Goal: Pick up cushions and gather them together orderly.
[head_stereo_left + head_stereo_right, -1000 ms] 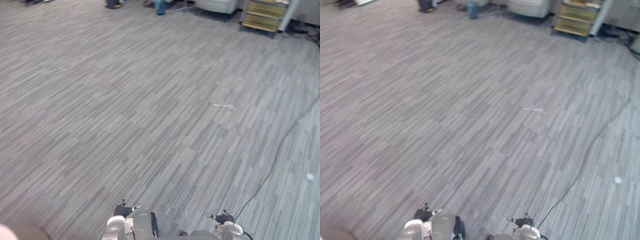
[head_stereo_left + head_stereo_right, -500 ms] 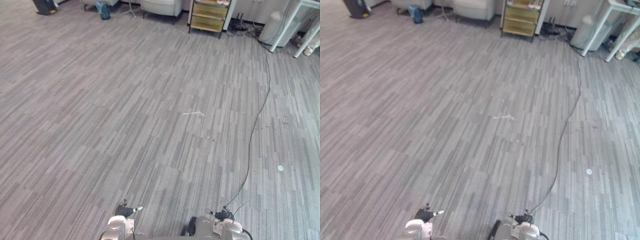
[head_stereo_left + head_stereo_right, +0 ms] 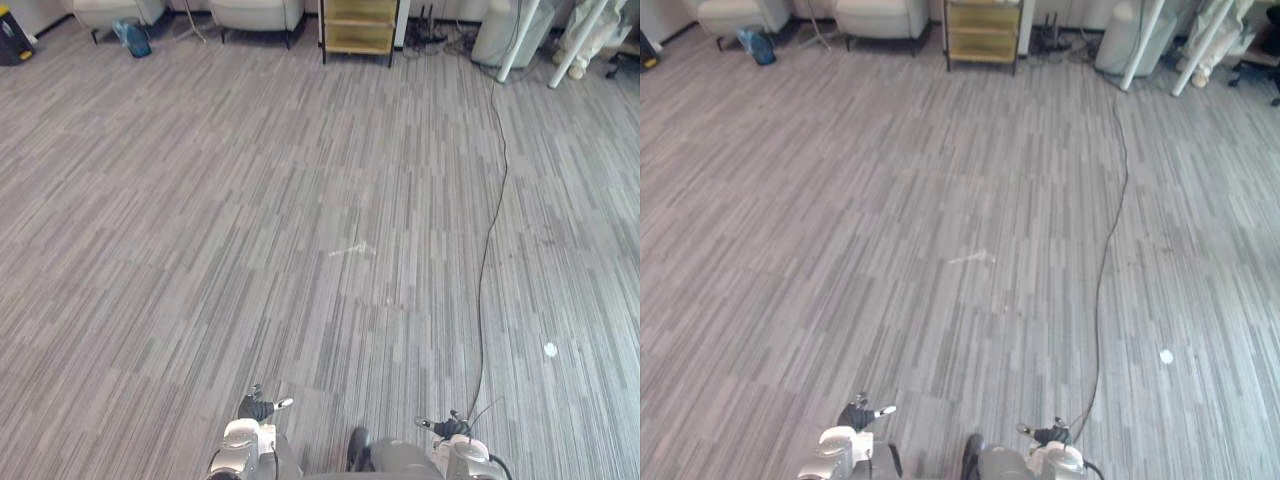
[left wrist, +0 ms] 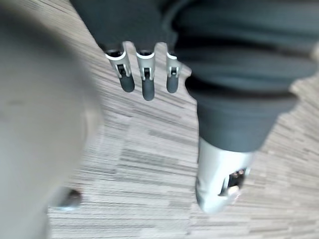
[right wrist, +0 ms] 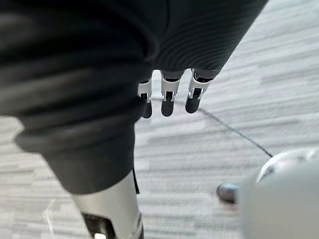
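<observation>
Grey carpet [image 3: 250, 200], laid in striped tiles, stretches across an office floor in the left eye view. At its far edge stand two pale armchairs [image 3: 255, 12], with a low wooden shelf unit [image 3: 358, 25] just to their right and the white legs of a table [image 3: 520, 40] further right. A small blue object [image 3: 132, 38] lies on the carpet near the left-hand chair. A black bin [image 3: 10, 25] stands in the far left corner.

From the right eye view, a thin white scrap [image 3: 973, 258] lies on the carpet about midway across the room. A small white disc [image 3: 1166, 356] sits well apart from it, nearer the robot and to the right. The robot's left hand [image 3: 860, 413] and right hand [image 3: 1048, 436] hang low at the near edge, both above bare carpet and touching nothing.

The left wrist view looks along the left hand. Its dark-tipped fingers [image 4: 147, 82] run straight and side by side, with the thumb [image 4: 219, 181] set apart and carpet showing past them. The hand is spread and holds nothing.

The right wrist view tells the same of the right hand. Its fingers [image 5: 168, 102] are straight in a row with the thumb [image 5: 112, 209] apart, and the hand holds nothing over the carpet.

Where the cushions lie cannot be told from these views.
</observation>
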Controlling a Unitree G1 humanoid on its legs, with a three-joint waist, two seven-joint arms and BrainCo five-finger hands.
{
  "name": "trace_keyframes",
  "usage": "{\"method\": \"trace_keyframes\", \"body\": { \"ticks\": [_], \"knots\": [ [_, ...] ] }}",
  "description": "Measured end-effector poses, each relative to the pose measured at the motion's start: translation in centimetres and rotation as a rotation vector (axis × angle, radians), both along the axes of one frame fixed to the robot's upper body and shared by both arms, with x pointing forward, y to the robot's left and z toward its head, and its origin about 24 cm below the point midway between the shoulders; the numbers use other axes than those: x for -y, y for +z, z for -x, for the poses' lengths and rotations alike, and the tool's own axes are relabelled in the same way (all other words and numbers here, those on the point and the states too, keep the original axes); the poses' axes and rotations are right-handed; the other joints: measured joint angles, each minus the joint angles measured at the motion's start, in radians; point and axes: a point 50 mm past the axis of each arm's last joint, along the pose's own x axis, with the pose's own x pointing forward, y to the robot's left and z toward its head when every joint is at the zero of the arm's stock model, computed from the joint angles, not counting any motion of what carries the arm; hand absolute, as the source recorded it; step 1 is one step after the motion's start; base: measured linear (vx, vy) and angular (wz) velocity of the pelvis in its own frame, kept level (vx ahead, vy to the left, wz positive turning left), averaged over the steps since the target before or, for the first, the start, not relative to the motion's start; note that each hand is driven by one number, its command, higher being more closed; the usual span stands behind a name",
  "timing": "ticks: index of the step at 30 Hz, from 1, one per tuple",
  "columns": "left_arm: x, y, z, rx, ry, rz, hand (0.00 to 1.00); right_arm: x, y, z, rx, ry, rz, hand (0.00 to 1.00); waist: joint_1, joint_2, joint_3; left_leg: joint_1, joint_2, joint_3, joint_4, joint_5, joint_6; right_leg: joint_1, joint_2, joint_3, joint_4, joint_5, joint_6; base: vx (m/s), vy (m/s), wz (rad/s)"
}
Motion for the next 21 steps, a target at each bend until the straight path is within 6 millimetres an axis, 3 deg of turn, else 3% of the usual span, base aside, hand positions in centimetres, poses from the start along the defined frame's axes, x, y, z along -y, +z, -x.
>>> {"method": "trace_keyframes", "body": {
  "ticks": [1,2,4,5,8,9,10,11,12,14,15,17,18,19,20,21],
  "knots": [
    [0.1,-0.1,0.2,-0.005,0.002,0.003,0.0,0.0,0.0,0.0,0.001,0.001,0.001,0.0,0.005,0.005,-0.003,0.003,-0.041,-0.003,-0.194,0.035,-0.008,0.031,-0.009,0.019,-0.024,-0.011,0.017,0.58,0.149,-0.49],
    [0.0,-0.2,0.6,-0.009,0.012,0.005,0.0,0.1,0.0,0.0,0.0,0.002,0.003,0.0,0.015,0.011,-0.009,0.013,-0.078,-0.009,-0.404,0.109,-0.016,0.065,-0.014,0.043,-0.06,-0.027,0.038,0.49,0.162,-0.58],
    [-0.3,-0.3,0.8,-0.014,0.023,0.0,0.0,-0.3,-0.1,0.0,-0.005,0.01,-0.005,0.0,0.038,-0.012,-0.024,0.026,-0.12,-0.031,-0.444,0.25,0.004,0.102,-0.037,0.084,-0.093,-0.048,0.073,0.59,0.19,-0.54],
    [-0.9,-0.2,0.7,-0.015,0.019,-0.021,0.0,-0.8,-0.2,0.1,-0.008,0.017,-0.015,0.0,0.035,-0.041,-0.039,0.021,-0.154,-0.034,-0.419,0.235,0.057,0.12,-0.077,0.09,-0.1,-0.053,0.097,0.67,0.172,-0.21],
    [-1.7,-0.2,0.7,-0.024,0.014,-0.043,0.0,-0.8,-0.4,0.6,-0.023,0.015,-0.018,0.0,0.039,-0.076,-0.048,0.037,-0.164,-0.025,-0.311,0.156,0.092,0.103,-0.114,0.098,0.047,-0.02,0.154,0.61,0.142,-0.05],
    [-1.7,-0.5,1.1,-0.045,0.005,-0.044,0.0,-0.8,-0.4,0.8,-0.029,0.02,-0.014,0.0,0.037,-0.077,-0.053,0.093,-0.166,-0.026,-0.315,0.115,0.087,0.04,-0.128,0.093,0.252,0.007,0.201,0.59,0.15,-0.16],
    [-1.5,-0.7,1.4,-0.063,-0.008,-0.041,0.0,-0.7,-0.4,0.9,-0.031,0.028,-0.007,0.0,0.032,-0.072,-0.055,0.163,-0.168,-0.032,-0.353,0.073,0.077,-0.051,-0.156,0.089,0.487,0.066,0.283,0.58,0.14,-0.12],
    [-1.5,-0.8,1.5,-0.075,-0.028,-0.046,0.0,-0.8,-0.5,0.9,-0.032,0.033,-0.006,0.0,0.03,-0.074,-0.054,0.215,-0.176,-0.036,-0.382,0.041,0.06,-0.119,-0.184,0.087,0.649,0.07,0.289,0.79,0.108,0.12],
    [-1.4,-0.8,1.5,-0.084,-0.058,-0.051,0.0,-0.9,-0.5,0.9,-0.03,0.037,-0.01,0.0,0.016,-0.086,-0.05,0.313,-0.2,-0.042,-0.431,0.035,0.066,-0.217,-0.239,0.049,0.817,0.006,0.205,0.67,0.054,0.19],
    [-1.1,-0.8,1.4,-0.085,-0.074,-0.049,0.0,-0.6,-0.5,1.1,-0.034,0.038,-0.005,0.0,0.005,-0.066,-0.038,0.414,-0.192,-0.048,-0.492,0.035,0.066,-0.256,-0.246,-0.007,0.8,-0.05,0.133,0.49,0.007,0.13],
    [-1.1,-0.9,1.4,-0.086,-0.072,-0.047,0.0,-0.4,-0.4,1.0,-0.029,0.042,0.002,0.0,-0.008,-0.047,-0.028,0.468,-0.181,-0.049,-0.518,0.035,0.066,-0.288,-0.242,-0.048,0.745,-0.077,0.106,0.51,-0.097,0.15],
    [-1.4,-0.7,1.0,-0.074,-0.071,-0.062,0.0,0.1,0.0,0.3,-0.006,0.056,0.019,0.0,-0.024,-0.039,-0.033,0.526,-0.152,-0.063,-0.546,0.035,0.066,-0.385,-0.202,-0.066,0.493,-0.066,0.116,0.56,-0.181,0.32],
    [-1.5,-0.6,0.9,-0.072,-0.076,-0.069,0.0,0.3,0.1,0.1,0.001,0.057,0.025,0.0,-0.034,-0.043,-0.034,0.541,-0.143,-0.076,-0.556,0.029,0.055,-0.414,-0.184,-0.051,0.328,0.002,0.128,0.54,-0.258,0.66],
    [-1.8,-0.5,0.7,-0.064,-0.083,-0.081,0.0,0.5,0.0,0.4,-0.008,0.057,0.03,0.0,-0.049,-0.07,-0.037,0.575,-0.156,-0.095,-0.58,0.014,0.031,-0.41,-0.176,-0.006,0.094,0.13,0.147,0.66,-0.332,0.86],
    [-2.1,-0.5,0.9,-0.071,-0.082,-0.088,0.0,0.7,-0.2,1.0,-0.031,0.054,0.032,0.0,-0.061,-0.089,-0.036,0.618,-0.153,-0.129,-0.586,-0.015,-0.013,-0.407,-0.176,0.04,0.061,0.323,0.135,0.57,-0.293,0.6],
    [-1.2,-0.8,1.1,-0.085,-0.084,-0.063,0.0,1.4,0.0,0.7,-0.025,0.052,0.045,0.0,-0.057,-0.045,-0.03,0.64,-0.114,-0.144,-0.585,-0.029,-0.02,-0.419,-0.146,0.033,0.129,0.278,0.107,0.54,-0.273,0.16]
  ]
}}
